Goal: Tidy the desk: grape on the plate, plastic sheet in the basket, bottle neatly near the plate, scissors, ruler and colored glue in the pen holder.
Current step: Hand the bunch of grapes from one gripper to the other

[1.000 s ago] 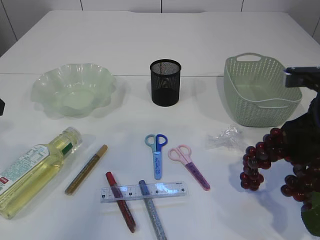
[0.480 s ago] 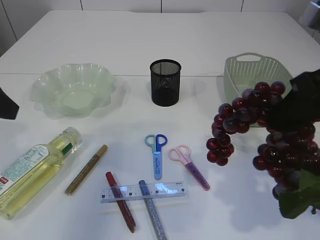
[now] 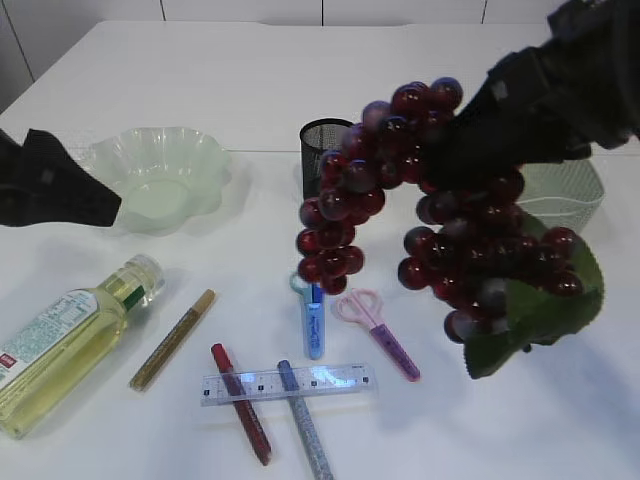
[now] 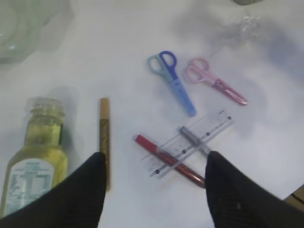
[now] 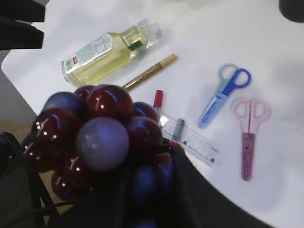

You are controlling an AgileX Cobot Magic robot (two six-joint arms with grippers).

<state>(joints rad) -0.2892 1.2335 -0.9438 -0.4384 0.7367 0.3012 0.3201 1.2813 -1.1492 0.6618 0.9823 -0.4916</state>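
My right gripper is shut on the grape, a dark red bunch with a green leaf, which hangs high over the middle right of the table. The right wrist view shows the grape filling the gripper. At the back left sits the pale green wavy plate. My left gripper hovers at its left edge, open and holding nothing. On the table lie the bottle, blue scissors, pink scissors, clear ruler, and gold, red and silver glue pens. The plastic sheet shows only in the left wrist view.
The black mesh pen holder stands at the back centre, partly behind the grape. Only a corner of the green basket at the back right shows behind the arm. The ruler lies across the red and silver pens.
My right gripper has lifted the grape from the table's right edge and swung it up and left over the middle. My left arm has come further in from the left, beside the plate.
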